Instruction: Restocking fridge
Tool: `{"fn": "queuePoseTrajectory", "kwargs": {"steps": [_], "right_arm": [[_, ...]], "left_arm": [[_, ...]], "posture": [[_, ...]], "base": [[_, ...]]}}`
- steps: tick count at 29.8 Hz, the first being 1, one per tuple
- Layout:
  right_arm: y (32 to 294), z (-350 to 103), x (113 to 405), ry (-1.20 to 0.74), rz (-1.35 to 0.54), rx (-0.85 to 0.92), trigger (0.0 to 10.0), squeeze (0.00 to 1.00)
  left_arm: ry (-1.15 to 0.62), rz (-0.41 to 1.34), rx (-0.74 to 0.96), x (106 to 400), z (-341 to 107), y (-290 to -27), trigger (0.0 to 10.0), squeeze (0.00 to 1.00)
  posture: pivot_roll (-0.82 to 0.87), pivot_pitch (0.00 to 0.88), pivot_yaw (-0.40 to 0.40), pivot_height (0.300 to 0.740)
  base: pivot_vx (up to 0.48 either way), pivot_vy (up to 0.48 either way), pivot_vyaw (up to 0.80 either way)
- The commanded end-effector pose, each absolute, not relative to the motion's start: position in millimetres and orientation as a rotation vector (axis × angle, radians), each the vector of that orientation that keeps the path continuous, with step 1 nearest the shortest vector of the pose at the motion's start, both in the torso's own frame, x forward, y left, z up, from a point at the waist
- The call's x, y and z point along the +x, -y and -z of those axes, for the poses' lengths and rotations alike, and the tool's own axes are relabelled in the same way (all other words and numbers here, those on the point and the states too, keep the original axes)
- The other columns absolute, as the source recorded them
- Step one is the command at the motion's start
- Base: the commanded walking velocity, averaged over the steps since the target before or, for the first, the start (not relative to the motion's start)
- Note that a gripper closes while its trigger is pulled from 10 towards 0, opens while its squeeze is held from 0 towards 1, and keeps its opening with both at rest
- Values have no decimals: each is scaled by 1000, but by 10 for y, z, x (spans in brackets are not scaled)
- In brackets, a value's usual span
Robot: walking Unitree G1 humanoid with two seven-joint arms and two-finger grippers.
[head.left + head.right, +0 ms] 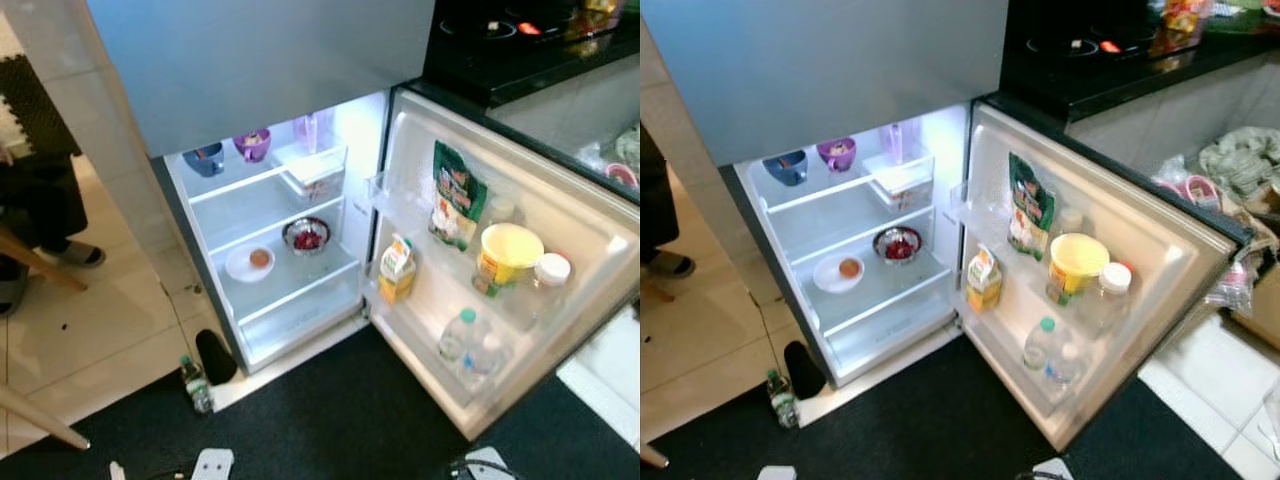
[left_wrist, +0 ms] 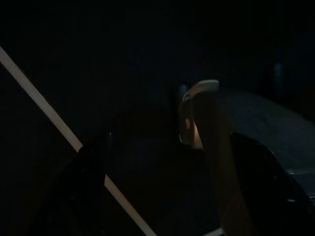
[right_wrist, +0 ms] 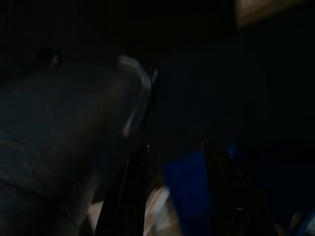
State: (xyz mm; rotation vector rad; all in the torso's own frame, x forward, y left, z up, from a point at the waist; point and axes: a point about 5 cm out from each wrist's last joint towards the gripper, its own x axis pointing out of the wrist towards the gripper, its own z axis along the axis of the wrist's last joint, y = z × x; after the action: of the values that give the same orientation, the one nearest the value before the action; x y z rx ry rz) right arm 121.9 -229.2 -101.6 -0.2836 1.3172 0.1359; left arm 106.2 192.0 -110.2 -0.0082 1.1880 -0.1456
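Observation:
The fridge (image 1: pixel 270 60) stands open in front of me, its door (image 1: pixel 600 240) swung out to the right. On the shelves are a blue cup (image 1: pixel 205 157), a purple cup (image 1: pixel 252 144), a clear box (image 1: pixel 315 170), a bowl of red fruit (image 1: pixel 306 236) and a white plate (image 1: pixel 250 262) with an orange item. The door racks hold a green bag (image 1: pixel 455 195), a juice carton (image 1: pixel 397 268), a yellow tub (image 1: pixel 508 255), a white-lidded jar (image 1: pixel 548 275) and water bottles (image 1: pixel 462 335). Both wrist views are very dark. A blue shape (image 3: pixel 184 191) shows faintly in the right one.
A small bottle (image 1: pixel 196 382) and a black object (image 1: pixel 215 356) lie on the floor at the fridge's left corner. A dark mat (image 1: pixel 330 420) covers the floor before it. A person's sandalled foot (image 1: pixel 75 255) and wooden legs (image 1: pixel 40 265) are at the left. A black cooktop (image 1: pixel 520 40) tops the counter at the right.

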Motion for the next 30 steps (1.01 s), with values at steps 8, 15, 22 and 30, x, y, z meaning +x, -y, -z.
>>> {"fn": "queuePoseTrajectory", "kwargs": {"steps": [8,15,22,30], "right_arm": [[2291,1020,1206,-1321,-90,-231,10000,0],[2734,953,1000,-1374,214,-123,10000,0],[3198,791,892,-1268,644,85,0,0],[3777,234,1486,-682,944,390,10000,0]], "left_arm": [[-1296,171,10,812,1169,-1906,10000,0],[-1296,180,3,824,1170,-1876,10000,0],[-1298,182,-9,815,1174,-1853,10000,0],[-1295,191,-14,824,1173,-1835,10000,0]], "posture": [[-31,8,30,740],[-36,5,14,740],[-42,0,6,740],[-46,4,9,740]], "base": [[0,0,0],[0,0,0],[0,0,0],[0,0,0]]}}
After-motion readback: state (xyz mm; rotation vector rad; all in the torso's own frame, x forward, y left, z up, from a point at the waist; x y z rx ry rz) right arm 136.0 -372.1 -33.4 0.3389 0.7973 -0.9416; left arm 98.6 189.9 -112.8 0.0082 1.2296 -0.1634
